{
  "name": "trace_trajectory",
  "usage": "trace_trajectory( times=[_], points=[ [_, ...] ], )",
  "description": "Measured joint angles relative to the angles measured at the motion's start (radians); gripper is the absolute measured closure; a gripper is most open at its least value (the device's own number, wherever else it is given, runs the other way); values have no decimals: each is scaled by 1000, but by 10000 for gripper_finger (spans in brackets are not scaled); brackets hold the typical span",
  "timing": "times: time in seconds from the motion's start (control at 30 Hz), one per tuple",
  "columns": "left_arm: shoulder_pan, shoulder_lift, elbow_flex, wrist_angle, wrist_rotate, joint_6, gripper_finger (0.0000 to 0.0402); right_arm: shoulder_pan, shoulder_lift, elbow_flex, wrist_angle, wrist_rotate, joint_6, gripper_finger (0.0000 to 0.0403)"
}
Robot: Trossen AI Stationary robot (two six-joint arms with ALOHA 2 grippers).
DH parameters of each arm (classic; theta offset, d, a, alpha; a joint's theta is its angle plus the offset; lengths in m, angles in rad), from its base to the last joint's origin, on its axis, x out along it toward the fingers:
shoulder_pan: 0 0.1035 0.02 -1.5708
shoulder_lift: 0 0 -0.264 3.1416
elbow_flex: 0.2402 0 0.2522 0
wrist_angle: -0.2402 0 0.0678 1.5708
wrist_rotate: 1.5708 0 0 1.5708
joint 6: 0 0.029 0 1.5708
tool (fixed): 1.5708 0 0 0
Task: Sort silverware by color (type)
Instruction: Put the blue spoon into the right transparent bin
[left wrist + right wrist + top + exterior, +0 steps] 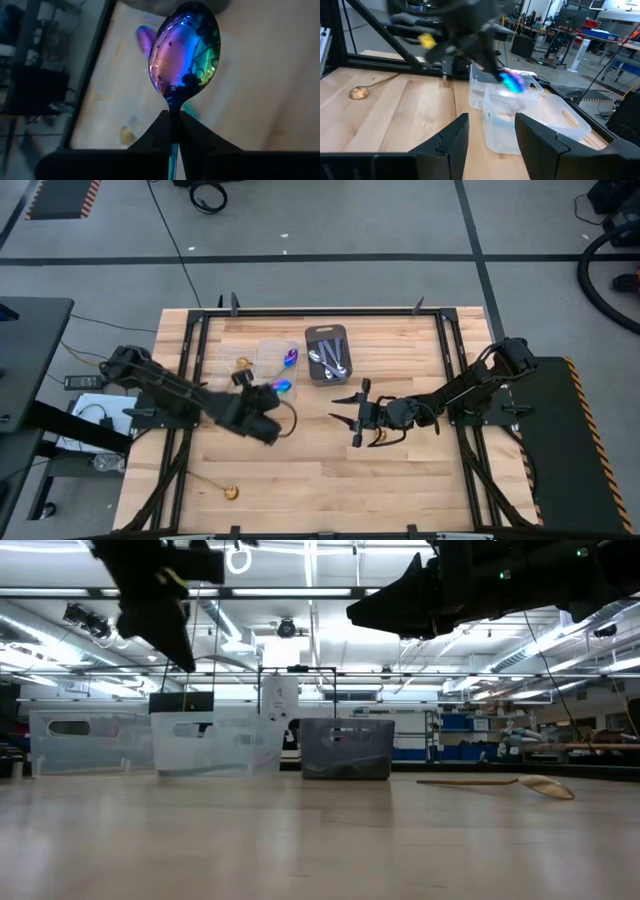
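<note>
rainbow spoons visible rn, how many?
2. One rainbow spoon is held in the left end effector; another rainbow spoon lies in a clear container. More may be hidden.

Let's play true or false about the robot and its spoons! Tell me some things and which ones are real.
1. The left gripper holds a rainbow spoon. True.
2. The right gripper holds a gold spoon. False: its fingers are open and empty.
3. A gold spoon lies alone on the table near the front edge. True.
4. The dark tray has rainbow spoons in it. False: silver spoons lie in it.
5. The rainbow spoon is lying on the table. False: it is held up in the air.
</note>
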Motion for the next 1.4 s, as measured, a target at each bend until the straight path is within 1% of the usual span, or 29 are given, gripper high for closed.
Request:
trace_trajectory(
  times=[0.13, 0.27, 0.4, 0.5, 0.6, 0.7, 0.9, 1.1, 1.23, 1.4],
  points=[
    [102, 0, -1, 43, 1, 85, 374, 0, 0, 0, -1, -10, -1, 232],
    [213, 0, -1, 83, 69, 180, 374, 3, 0, 0, -8, -1, -13, 232],
    [298, 0, -1, 158, 103, 286, 373, 42, -16, 0, -7, 126, -87, 232],
    [355, 0, -1, 231, 168, 359, 373, 79, -47, 0, -12, 228, -119, 232],
    [406, 0, -1, 297, 237, 408, 373, 113, -67, 0, -14, 274, -150, 232],
    [452, 0, -1, 340, 283, 431, 373, 134, -76, 0, -13, 277, -160, 232],
    [530, 0, -1, 349, 353, 463, 373, 148, -75, 0, -40, 280, -158, 232],
    [583, 0, -1, 355, 379, 485, 373, 164, -75, 0, -49, 281, -146, 232],
    [632, 0, -1, 348, 448, 485, 373, 173, -74, 0, -49, 292, -146, 232],
    [687, 2, -1, 347, 465, 463, 373, 175, -74, 0, -47, 304, -142, 232]
  ],
)
